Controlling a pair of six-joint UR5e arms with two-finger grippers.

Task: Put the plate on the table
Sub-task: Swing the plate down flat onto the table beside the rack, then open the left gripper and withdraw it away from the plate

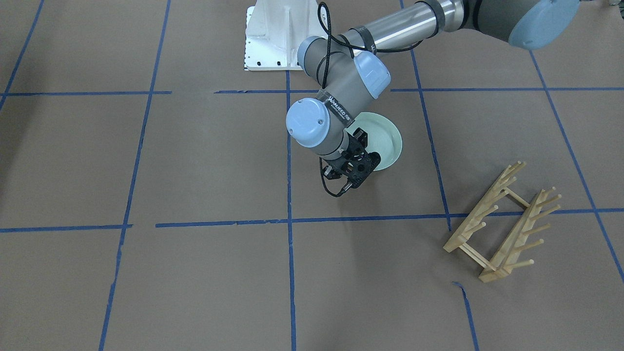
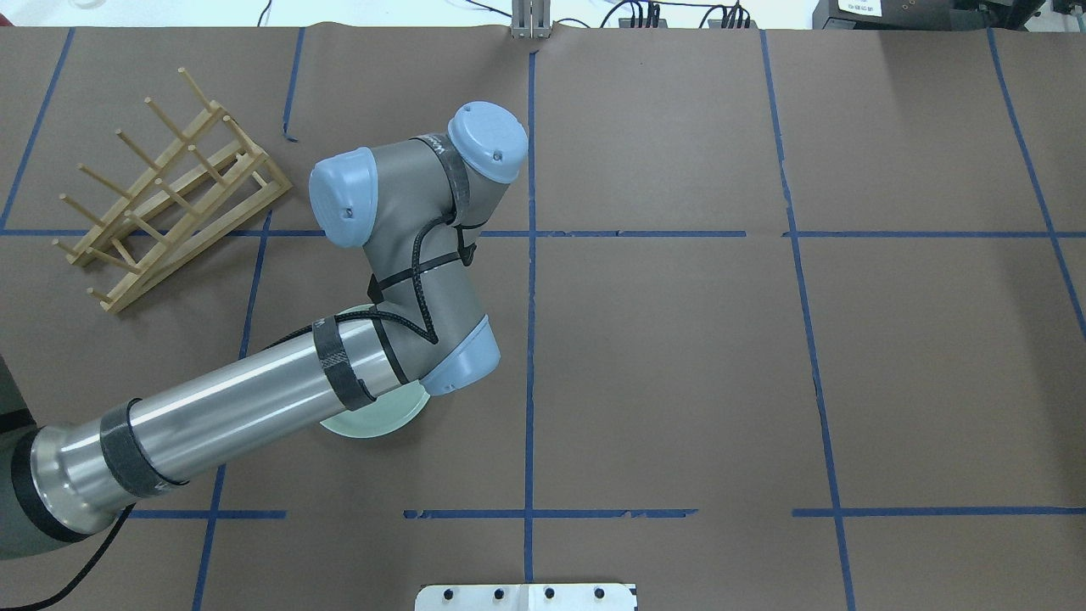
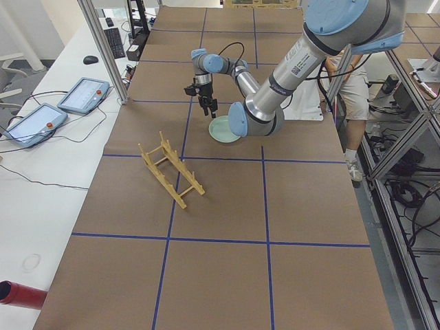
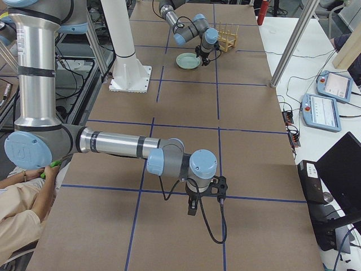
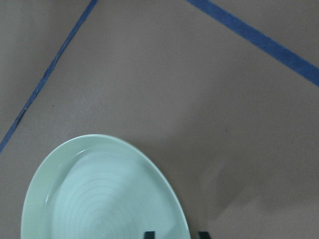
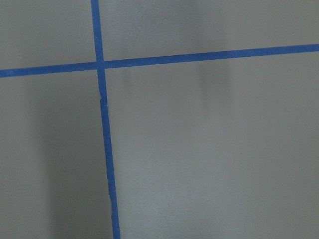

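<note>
The plate (image 1: 387, 139) lay flat on the tabletop (image 1: 195, 161), inside one square of the blue tape grid (image 1: 288, 220) and touching none of the lines; in the overhead view the left arm's forearm hid most of it; the wooden peg rack (image 1: 502, 224) stood well apart from it, out toward the robot's left. The left tool (image 5: 175, 234) hung above the plate's edge with its jaws parted; in its wrist view one fingertip (image 5: 148, 234) showed over the plate's inner side and the other over bare paper just beyond the rim; it gripped nothing. The right tool (image 4: 192, 208) pointed down over a tape crossing far from the plate; whether it was parted or closed I cannot tell.
</note>
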